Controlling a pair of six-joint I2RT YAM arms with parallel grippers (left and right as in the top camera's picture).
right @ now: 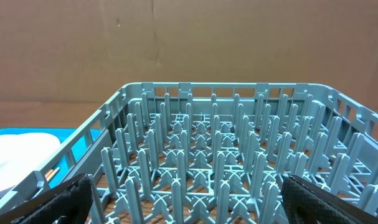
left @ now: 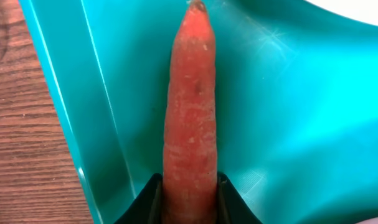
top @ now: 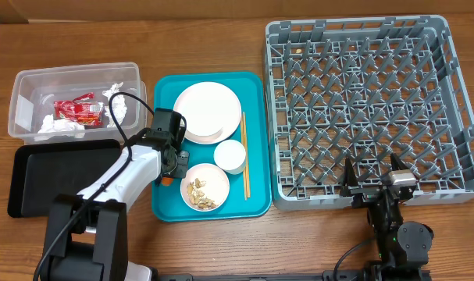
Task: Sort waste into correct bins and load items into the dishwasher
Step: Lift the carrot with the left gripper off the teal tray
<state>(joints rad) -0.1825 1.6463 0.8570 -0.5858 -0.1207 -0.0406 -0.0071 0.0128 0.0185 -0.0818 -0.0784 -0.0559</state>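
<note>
Now mid waste-sorting: left gripper point(left: 189, 190) clamped on carrot point(left: 190, 112), over teal tray point(left: 288, 124) by its left wall. Next, likely lift clear and carry left to black tray point(top: 57, 168). Meanwhile right gripper point(top: 372, 181) spread wide, empty, at edge of rack point(top: 315, 199).

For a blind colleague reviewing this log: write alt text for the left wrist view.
An orange carrot piece, gripped at its thick end between the black fingers of the left end effector, points away down the middle of the picture. Behind it is the teal tray, with wooden table at the left.
</note>
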